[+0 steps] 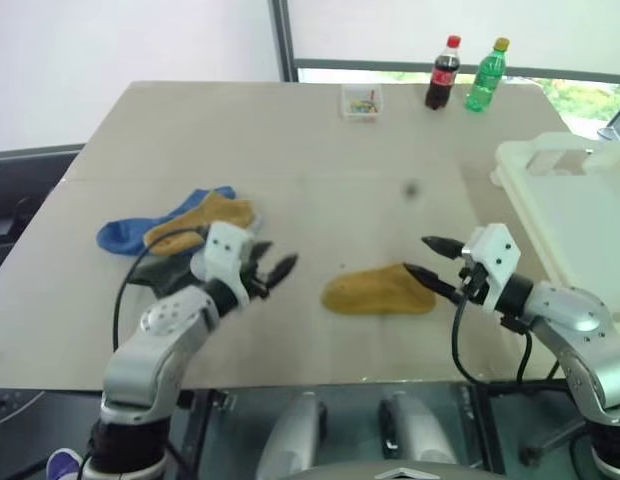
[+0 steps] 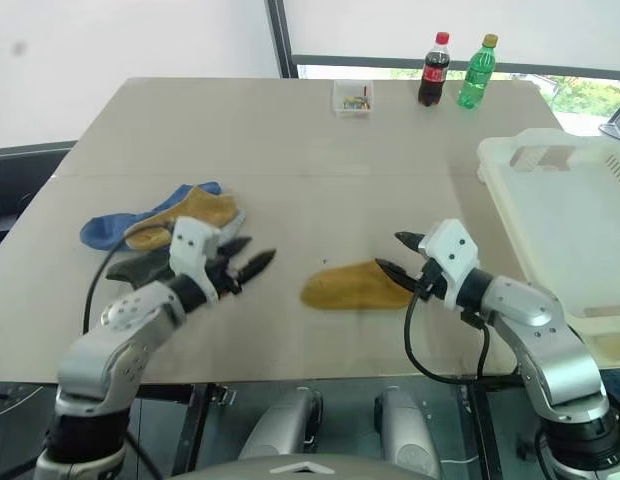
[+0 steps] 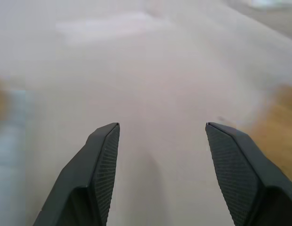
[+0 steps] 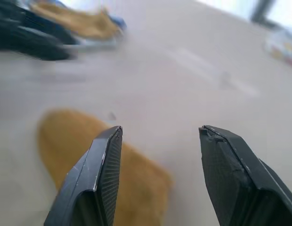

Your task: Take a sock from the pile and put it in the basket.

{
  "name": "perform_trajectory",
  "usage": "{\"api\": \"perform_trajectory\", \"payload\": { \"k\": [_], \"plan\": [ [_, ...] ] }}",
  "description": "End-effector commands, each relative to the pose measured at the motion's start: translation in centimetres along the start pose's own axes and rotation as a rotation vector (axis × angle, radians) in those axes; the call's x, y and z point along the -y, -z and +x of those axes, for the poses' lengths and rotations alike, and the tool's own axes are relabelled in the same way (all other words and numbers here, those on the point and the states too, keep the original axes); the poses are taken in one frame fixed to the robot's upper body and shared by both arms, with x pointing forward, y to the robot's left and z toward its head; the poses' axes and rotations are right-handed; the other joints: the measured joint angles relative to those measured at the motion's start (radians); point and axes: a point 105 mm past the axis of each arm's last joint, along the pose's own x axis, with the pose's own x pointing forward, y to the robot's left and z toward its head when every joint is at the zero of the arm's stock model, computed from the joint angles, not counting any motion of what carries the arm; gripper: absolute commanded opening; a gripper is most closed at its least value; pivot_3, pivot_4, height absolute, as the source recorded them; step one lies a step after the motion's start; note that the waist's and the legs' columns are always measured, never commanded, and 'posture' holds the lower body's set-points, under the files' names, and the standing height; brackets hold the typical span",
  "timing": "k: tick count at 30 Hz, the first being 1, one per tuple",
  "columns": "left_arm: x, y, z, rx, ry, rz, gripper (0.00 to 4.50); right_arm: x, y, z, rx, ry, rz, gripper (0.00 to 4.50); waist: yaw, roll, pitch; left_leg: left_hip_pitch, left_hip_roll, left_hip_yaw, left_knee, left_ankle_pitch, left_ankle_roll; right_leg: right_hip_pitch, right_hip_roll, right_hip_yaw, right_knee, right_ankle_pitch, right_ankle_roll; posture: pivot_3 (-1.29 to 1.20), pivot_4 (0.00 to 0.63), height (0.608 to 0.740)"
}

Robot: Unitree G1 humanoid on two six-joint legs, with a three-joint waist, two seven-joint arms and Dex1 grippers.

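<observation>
The pile of blue, mustard and dark socks lies on the left of the table. One mustard-yellow sock lies flat by itself near the table's middle front. My left gripper hovers open between the pile and this sock, empty. On the sock's right end, my right gripper hovers open just above it, holding nothing. In the right wrist view the sock lies below the spread fingers. The cream-white basket stands at the table's right edge.
A cola bottle, a green bottle and a small clear box stand at the far edge of the table. The table's front edge runs just below both grippers.
</observation>
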Motion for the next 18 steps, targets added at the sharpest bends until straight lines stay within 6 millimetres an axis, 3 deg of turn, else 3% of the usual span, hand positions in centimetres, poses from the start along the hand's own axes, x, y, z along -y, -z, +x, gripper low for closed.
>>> {"api": "perform_trajectory", "payload": {
  "k": [1,3,4,11,18],
  "plan": [
    [-3.8,-1.9,0.8,0.052,-0.261,0.033,3.07,0.6,-2.2,-0.1,0.094,-0.022,-0.056,3.36,-0.001,0.0,0.0,0.0,0.0,0.0,0.0,0.0,0.0,0.0,0.0,0.0,0.0,0.0,0.0,0.0,0.15,0.74],
    [-4.9,-2.4,1.7,0.059,-0.339,0.029,3.07,0.9,-2.5,0.2,0.102,-0.031,-0.093,4.27,-0.004,0.0,0.0,0.0,0.0,0.0,0.0,0.0,0.0,0.0,0.0,0.0,0.0,0.002,-0.002,0.0,0.15,0.74],
    [-5.3,-2.4,2.1,0.054,-0.376,0.028,3.07,1.0,-2.7,0.3,0.105,-0.029,-0.109,4.43,-0.003,0.0,0.0,0.0,-0.001,0.001,-0.001,0.0,0.0,0.0,0.0,0.001,0.0,0.003,-0.003,0.0,0.15,0.74],
    [-7.2,-1.7,3.2,0.012,-0.578,0.013,3.07,1.4,-2.9,0.8,0.114,-0.015,-0.144,4.43,-0.004,-0.001,0.0,-0.001,-0.001,0.0,-0.002,0.0,0.0,-0.001,-0.001,0.0,-0.001,0.003,-0.004,0.0,0.15,0.74],
    [-7.6,-0.6,4.2,-0.016,-0.609,-0.046,3.07,1.3,-2.7,1.1,0.109,-0.002,-0.148,4.43,-0.004,-0.001,0.0,-0.001,-0.002,0.0,-0.002,0.0,0.0,-0.001,-0.001,0.0,-0.001,0.003,-0.004,0.0,0.15,0.74]
  ]
}}
